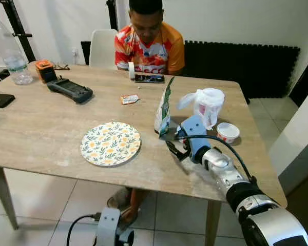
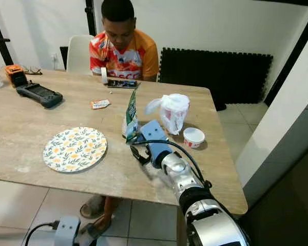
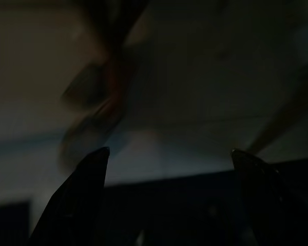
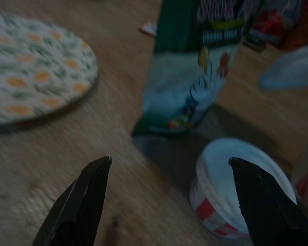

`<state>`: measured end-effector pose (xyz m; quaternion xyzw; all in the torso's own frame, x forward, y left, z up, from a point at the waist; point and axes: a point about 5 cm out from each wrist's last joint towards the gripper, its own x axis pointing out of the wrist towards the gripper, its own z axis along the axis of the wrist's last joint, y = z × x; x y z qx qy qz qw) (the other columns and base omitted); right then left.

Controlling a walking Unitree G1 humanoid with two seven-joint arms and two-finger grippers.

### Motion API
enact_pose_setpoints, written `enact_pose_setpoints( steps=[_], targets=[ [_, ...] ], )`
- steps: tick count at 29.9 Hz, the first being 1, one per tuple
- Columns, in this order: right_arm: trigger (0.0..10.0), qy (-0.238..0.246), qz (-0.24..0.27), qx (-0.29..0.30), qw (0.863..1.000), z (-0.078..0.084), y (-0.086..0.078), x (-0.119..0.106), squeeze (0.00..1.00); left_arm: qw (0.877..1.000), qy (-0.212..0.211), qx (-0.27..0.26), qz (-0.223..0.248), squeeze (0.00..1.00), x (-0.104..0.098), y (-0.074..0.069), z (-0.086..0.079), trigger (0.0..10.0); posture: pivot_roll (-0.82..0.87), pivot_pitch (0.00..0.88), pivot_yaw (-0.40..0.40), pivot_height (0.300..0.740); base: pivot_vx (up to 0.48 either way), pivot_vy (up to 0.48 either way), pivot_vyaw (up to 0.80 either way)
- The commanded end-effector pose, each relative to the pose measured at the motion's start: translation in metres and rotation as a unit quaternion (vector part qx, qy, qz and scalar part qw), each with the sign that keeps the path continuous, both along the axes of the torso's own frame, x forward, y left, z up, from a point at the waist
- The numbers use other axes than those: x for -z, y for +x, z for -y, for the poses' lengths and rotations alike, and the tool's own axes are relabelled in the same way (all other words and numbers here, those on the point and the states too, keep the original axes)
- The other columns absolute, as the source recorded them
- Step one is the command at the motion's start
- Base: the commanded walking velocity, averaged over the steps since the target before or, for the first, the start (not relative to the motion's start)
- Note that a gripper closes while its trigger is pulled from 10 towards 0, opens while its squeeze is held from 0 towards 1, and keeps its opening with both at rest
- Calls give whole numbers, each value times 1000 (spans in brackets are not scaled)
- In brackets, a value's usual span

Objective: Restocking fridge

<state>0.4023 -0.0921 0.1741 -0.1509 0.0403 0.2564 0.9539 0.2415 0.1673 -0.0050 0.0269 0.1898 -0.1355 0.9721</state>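
A green-and-white pouch [image 1: 164, 107] stands upright on the wooden table [image 1: 41, 133], right of centre. My right gripper [image 1: 177, 148] rests low over the table just in front of it, fingers open and empty. In the right wrist view the pouch [image 4: 187, 66] is straight ahead between the fingers, with a small white cup with red print [image 4: 236, 184] beside it. That cup [image 1: 227, 132] sits to the pouch's right, near a knotted white plastic bag [image 1: 208, 105]. My left gripper [image 3: 167, 169] hangs open below the table edge in the dark.
A floral plate [image 1: 111, 143] lies left of the pouch. A person [image 1: 149, 41] sits at the far side behind a phone [image 1: 149, 78]. A black handheld device [image 1: 69, 90] and a water bottle [image 1: 10, 51] are farther left, and a small sachet [image 1: 129, 99] is behind the plate. A white panel [image 1: 303, 138] stands right.
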Motion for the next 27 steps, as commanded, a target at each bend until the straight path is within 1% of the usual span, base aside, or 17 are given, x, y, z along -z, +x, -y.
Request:
enact_pose_setpoints(
  steps=[1, 2, 3, 5, 6, 7, 8, 11, 14, 16, 17, 18, 21, 23, 25, 26, 27],
  targets=[
    [10000, -19, 0, 1, 1000, -2, -1, 3, 0, 998, -2, 53, 18, 0, -6, -6, 9, 10000, 47, 263, -74, 740, 0, 0, 0],
    [10000, -20, 1, 5, 1000, -2, 0, 3, 0, 997, 2, 71, 34, 0, -12, -8, 11, 10000, 58, 272, -74, 740, 0, 0, 0],
    [10000, -20, 1, 5, 1000, -2, 0, 3, 0, 997, 2, 71, 34, 0, -12, -8, 11, 10000, 58, 272, -74, 740, 0, 0, 0],
    [10000, -17, 3, 19, 1000, 1, 2, 0, 0, 994, 8, 92, 64, 0, -25, -15, 11, 10000, 73, 284, -78, 740, 0, 0, 0],
    [10000, -17, 3, 19, 1000, 1, 2, 0, 0, 994, 8, 92, 64, 0, -25, -15, 11, 10000, 73, 284, -78, 740, 0, 0, 0],
    [10000, -16, 5, 31, 999, 3, 4, -3, 0, 991, 13, 105, 87, 0, -37, -20, 10, 10000, 81, 289, -81, 740, 0, 0, 0],
    [10000, -16, 5, 31, 999, 3, 4, -3, 0, 991, 13, 105, 87, 0, -37, -20, 10, 10000, 81, 289, -81, 740, 0, 0, 0],
    [10000, -18, 12, 42, 999, 5, 5, -6, 0, 987, 17, 110, 116, 0, -51, -24, 10, 10000, 90, 291, -86, 740, 0, 0, 0],
    [10000, -14, 14, 45, 999, 6, 6, -8, 0, 986, 17, 111, 126, 0, -57, -24, 10, 10000, 93, 290, -87, 740, 0, 0, 0],
    [10000, -10, 25, 48, 999, 6, 8, -15, 0, 982, 18, 115, 147, 0, -70, -23, 14, 10000, 95, 288, -89, 740, 0, 0, 0],
    [10000, -10, 25, 48, 999, 6, 8, -15, 0, 982, 18, 115, 147, 0, -70, -23, 14, 10000, 95, 288, -89, 740, 0, 0, 0],
    [10000, -11, 30, 47, 998, 6, 8, -17, 0, 981, 16, 116, 155, 0, -76, -23, 16, 10000, 95, 285, -89, 740, 0, 0, 0],
    [10000, -37, 52, 48, 997, 7, 10, -24, 0, 979, 14, 122, 163, 0, -86, -23, 20, 10000, 95, 284, -89, 740, 0, 0, 0],
    [10000, -37, 52, 48, 997, 7, 10, -24, 0, 979, 14, 122, 163, 0, -86, -23, 20, 10000, 95, 284, -89, 740, 0, 0, 0],
    [10000, -78, 67, 47, 994, 7, 11, -27, 0, 979, 14, 122, 163, 0, -90, -22, 21, 10000, 93, 276, -90, 740, 0, 0, 0],
    [10000, -78, 67, 47, 994, 7, 11, -27, 0, 979, 14, 122, 163, 0, -90, -22, 21, 10000, 93, 276, -90, 740, 0, 0, 0],
    [10000, -101, 72, 47, 991, 8, 11, -27, 0, 979, 14, 122, 163, 0, -91, -22, 22, 10000, 93, 275, -90, 740, 0, 0, 0]
  ],
)
